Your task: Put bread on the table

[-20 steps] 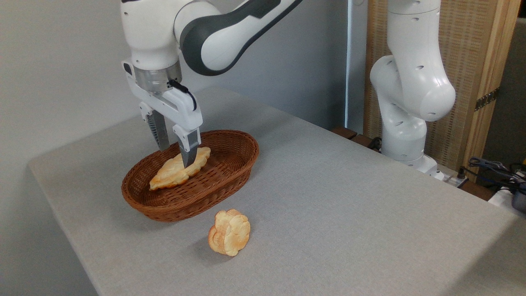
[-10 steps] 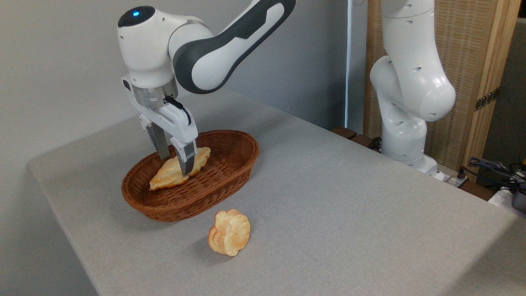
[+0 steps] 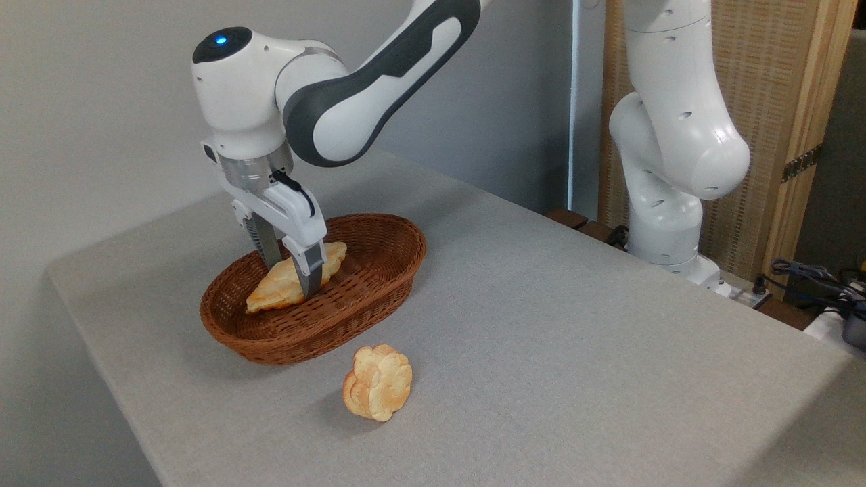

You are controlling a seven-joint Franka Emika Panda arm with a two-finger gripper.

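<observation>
The gripper (image 3: 292, 274) points straight down into the basket, its two fingers set apart with the bread (image 3: 295, 278) between them. The near finger (image 3: 312, 267) crosses in front of the pastry's middle; the far finger stands behind it, its tip hidden by the bread. Whether the pads press on the pastry or only straddle it cannot be told from this view.

The bread is a long, flat, golden-orange pastry with a ridged edge. Its long axis runs on a diagonal, from a pointed end at lower left of the gripper to the other end at upper right of it. The fingers cross this axis near its midpoint. The lower-left end lies toward the basket floor; the upper-right end sits higher, near the far wall.

The brown wicker basket (image 3: 352, 308) surrounds the gripper and bread on all sides. It rests on the light grey table (image 3: 575, 325).

In front of the gripper and to its right, outside the basket and just beside its near rim, a round lobed bun (image 3: 377, 382) stands on edge on the table.

Above the gripper, the wrist is vertical, with a blue light showing on the joint housing. The forearm (image 3: 379, 74) rises from there to the upper right and leaves the frame. The arm's base column (image 3: 666, 135) stands well apart to the right, at the table's far edge.
</observation>
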